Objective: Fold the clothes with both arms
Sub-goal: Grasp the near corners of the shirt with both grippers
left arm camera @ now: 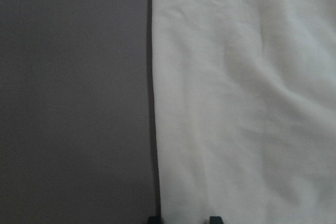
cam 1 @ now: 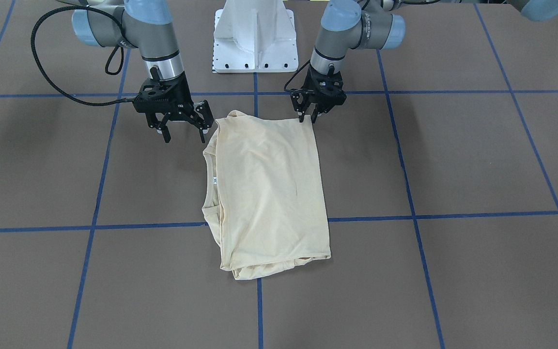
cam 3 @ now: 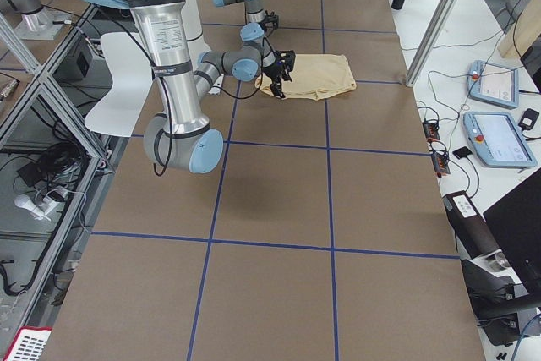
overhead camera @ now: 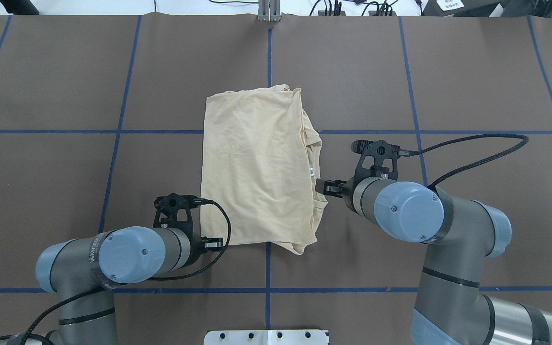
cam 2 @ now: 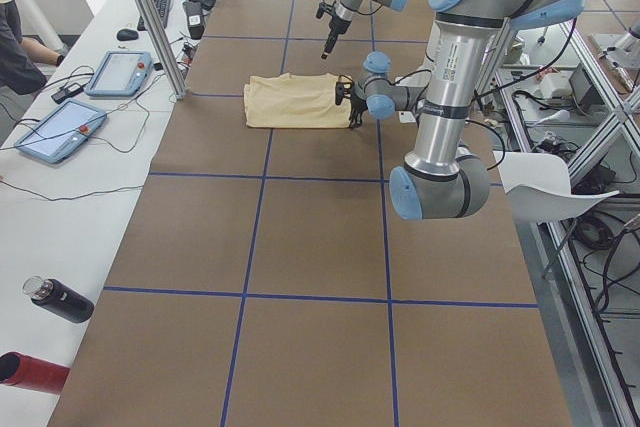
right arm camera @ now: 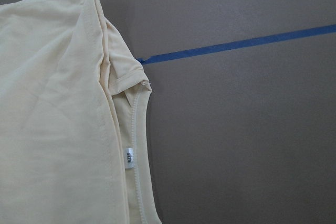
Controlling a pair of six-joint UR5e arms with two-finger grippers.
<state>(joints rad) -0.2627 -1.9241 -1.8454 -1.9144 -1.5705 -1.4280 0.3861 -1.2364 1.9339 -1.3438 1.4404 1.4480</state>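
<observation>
The pale cream-yellow shirt [cam 1: 269,189] lies folded into a tall rectangle in the middle of the table [cam 1: 453,155], plain back up. Its neck opening and small white label [right arm camera: 129,158] are on the side toward my right arm. My left gripper [cam 1: 307,118] points down at the shirt's near corner with its jaws narrow. In the left wrist view the cloth edge [left arm camera: 157,129] runs between the two fingertips [left arm camera: 212,219]. My right gripper [cam 1: 184,132] hangs open just beside the shirt's other near corner and touches nothing. The shirt [overhead camera: 257,167] lies flat between both arms.
The white pedestal base [cam 1: 255,39] stands behind the shirt on my side. Blue tape lines [cam 1: 410,194] divide the brown table. On a side bench in the exterior left view are tablets [cam 2: 120,72], bottles [cam 2: 60,299] and a person's arm [cam 2: 15,42].
</observation>
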